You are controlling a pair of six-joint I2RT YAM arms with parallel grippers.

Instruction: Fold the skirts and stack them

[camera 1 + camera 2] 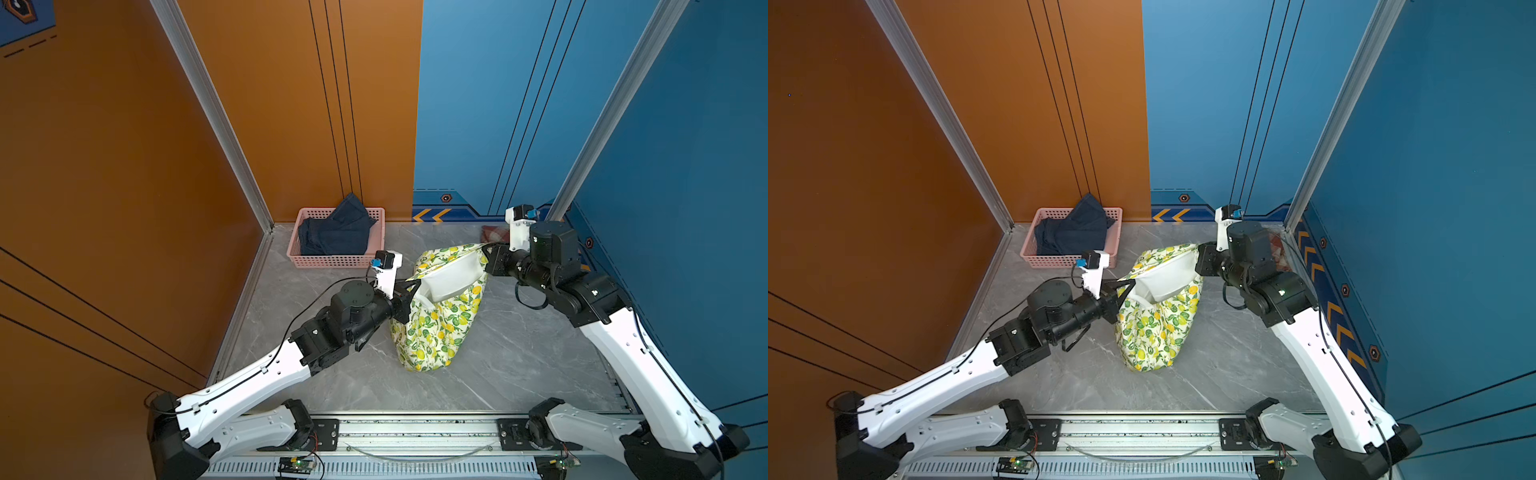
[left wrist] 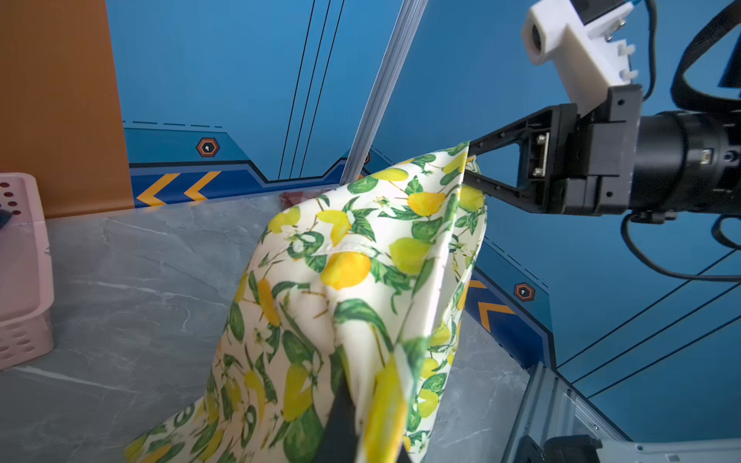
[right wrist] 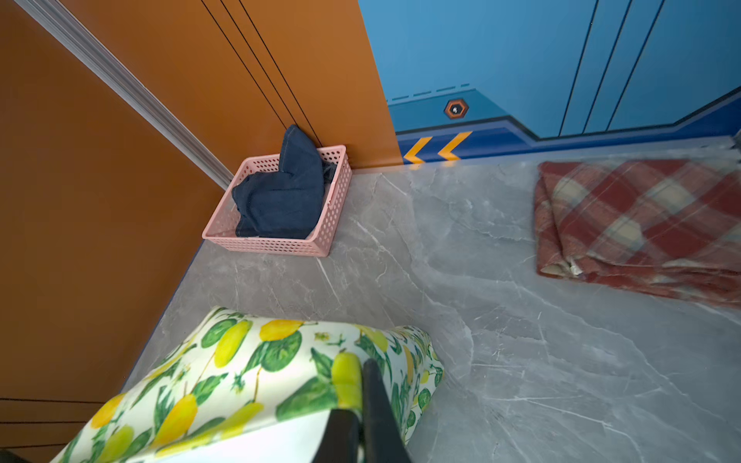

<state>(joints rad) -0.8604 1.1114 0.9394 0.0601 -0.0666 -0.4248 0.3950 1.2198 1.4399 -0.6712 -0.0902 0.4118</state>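
Both top views, biggest thing first: grey marble table [image 1: 519, 365], wide and mostly bare. Next, lemon-print skirt [image 1: 440, 328], hanging in the middle, held up by its top edge, with white lining on show and the bottom end bunched on the table, nearer the robot's base. Top edge stretched on a slant, from near-left up to far-right. Long way of the skirt: from that held edge down and toward the base.

Then folded plaid skirt [image 3: 641, 224], flat in the far right corner, just behind the right arm. Then dark denim skirt [image 1: 336, 235], crumpled inside the pink basket [image 1: 332, 262] at the far left, not folded yet.

Smallest: left gripper [image 1: 409, 291], pinched tight on the near-left end of the top edge; right gripper [image 1: 484, 249], pinched tight on the far-right end. Cloth below and between both sets of jaws.

Probably next: lay it down flat, pulled away from the bunched end, before any fold. Right arm nearer the plaid skirt.
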